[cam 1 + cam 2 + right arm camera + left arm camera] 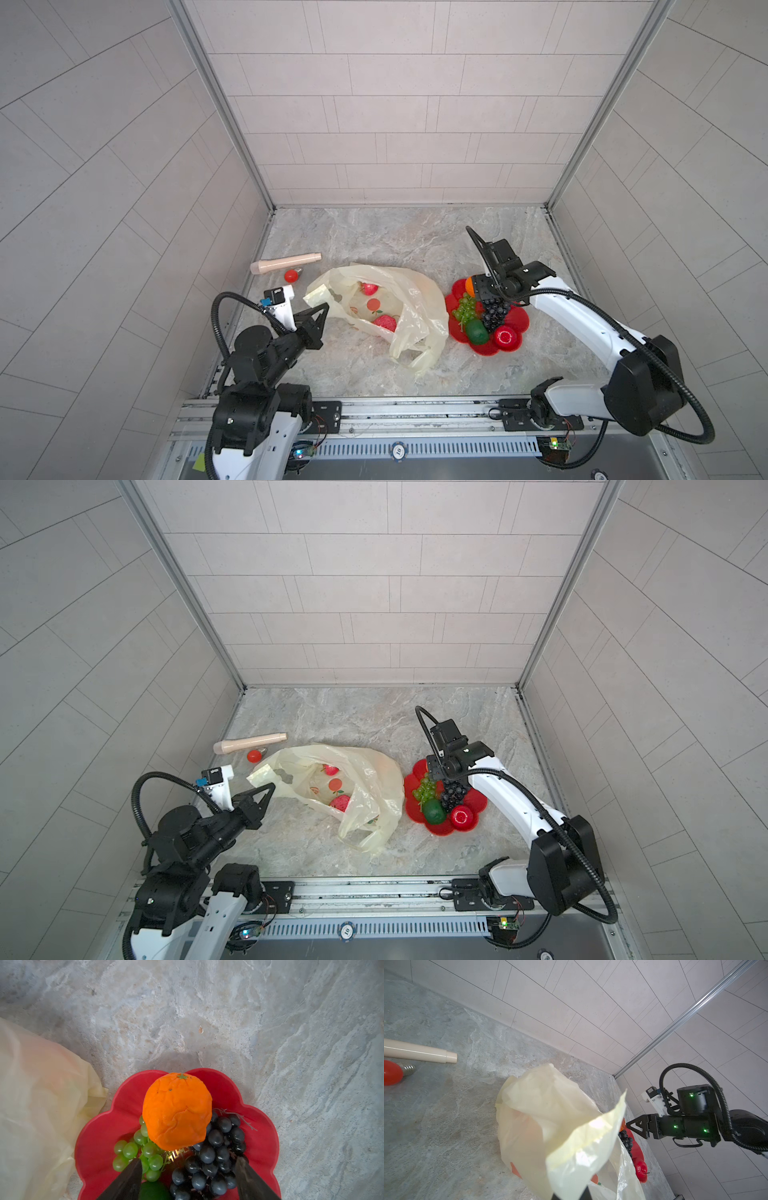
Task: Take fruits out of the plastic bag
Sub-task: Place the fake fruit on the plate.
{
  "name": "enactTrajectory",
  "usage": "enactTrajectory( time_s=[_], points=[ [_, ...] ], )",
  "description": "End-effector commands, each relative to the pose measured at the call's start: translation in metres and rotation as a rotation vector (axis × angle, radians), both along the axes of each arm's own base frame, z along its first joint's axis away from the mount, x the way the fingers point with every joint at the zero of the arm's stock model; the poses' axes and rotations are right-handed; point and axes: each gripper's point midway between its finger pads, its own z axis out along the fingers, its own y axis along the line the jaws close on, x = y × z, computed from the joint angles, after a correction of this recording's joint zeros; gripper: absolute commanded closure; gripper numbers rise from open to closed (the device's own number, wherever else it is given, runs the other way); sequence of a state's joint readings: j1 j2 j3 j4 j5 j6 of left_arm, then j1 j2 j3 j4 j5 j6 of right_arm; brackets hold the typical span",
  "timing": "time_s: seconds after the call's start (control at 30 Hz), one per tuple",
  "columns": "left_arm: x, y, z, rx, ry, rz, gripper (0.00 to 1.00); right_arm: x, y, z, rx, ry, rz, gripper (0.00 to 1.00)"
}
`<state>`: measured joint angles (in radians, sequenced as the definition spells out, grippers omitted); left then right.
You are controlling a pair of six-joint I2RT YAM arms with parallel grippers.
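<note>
Five fruits lie on the red plate [261,1136]: orange [176,1109], green grapes [464,309], dark grapes [494,311], green fruit [476,331] and red fruit [505,336]. Above the plate the right gripper [188,1160] hangs wide open, holding nothing. Beside the plate, the bag [419,299] holds a pink fruit [384,322] and a peach [369,288]. The left gripper [325,308] is clamped on the bag's edge farthest from the plate. Two to go, I reckon.

Partly hidden
The right gripper [485,300] covers most of the orange [469,286]; the plastic bag [419,307] half veils the fruits [383,322] inside.
</note>
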<state>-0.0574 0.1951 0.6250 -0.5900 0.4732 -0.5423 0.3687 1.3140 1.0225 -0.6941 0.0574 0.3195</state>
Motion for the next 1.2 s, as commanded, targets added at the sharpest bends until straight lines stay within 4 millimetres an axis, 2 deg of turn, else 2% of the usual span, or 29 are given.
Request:
enactTrajectory(
  time_s=[0.0, 0.13, 0.2, 0.27, 0.37, 0.47, 0.67, 0.8, 0.87, 1.0, 1.07, 1.17],
  points=[
    [0.003, 0.0, 0.006, -0.005, -0.04, -0.004, 0.98, 0.006, -0.002, 0.014, -0.01, -0.045, -0.017, 0.29],
    [0.003, -0.002, 0.006, -0.009, -0.04, -0.015, 0.98, 0.033, 0.004, 0.011, -0.028, -0.071, -0.018, 0.44],
    [0.003, -0.002, 0.006, -0.01, -0.042, -0.014, 0.98, 0.045, 0.009, 0.008, -0.029, -0.042, -0.014, 0.48],
    [0.002, -0.002, 0.007, -0.011, -0.046, -0.015, 0.98, 0.054, 0.015, -0.004, -0.033, 0.007, -0.002, 0.51],
    [0.002, -0.001, 0.008, -0.009, -0.051, -0.008, 0.98, 0.054, 0.022, -0.018, -0.017, 0.065, 0.013, 0.52],
    [0.002, -0.001, 0.008, -0.011, -0.05, -0.01, 0.98, 0.047, 0.021, -0.024, -0.009, 0.079, 0.011, 0.51],
    [0.002, -0.001, 0.008, -0.011, -0.052, -0.013, 0.98, 0.037, 0.018, -0.024, -0.008, 0.091, 0.013, 0.51],
    [0.0, -0.002, 0.009, -0.013, -0.058, -0.014, 0.98, 0.042, 0.018, 0.0, -0.002, 0.035, 0.009, 0.48],
    [0.0, -0.001, 0.009, -0.012, -0.061, -0.011, 0.98, 0.045, 0.019, 0.017, 0.002, 0.004, 0.009, 0.44],
    [0.0, 0.0, 0.01, -0.011, -0.066, -0.007, 0.98, 0.047, 0.025, 0.049, 0.001, -0.044, 0.032, 0.43],
    [0.0, 0.0, 0.01, -0.01, -0.067, -0.004, 0.98, 0.043, 0.043, 0.069, 0.028, -0.075, 0.103, 0.43],
    [0.001, 0.0, 0.009, -0.011, -0.059, -0.004, 0.97, 0.027, 0.095, 0.102, 0.103, -0.148, 0.281, 0.45]
  ],
)
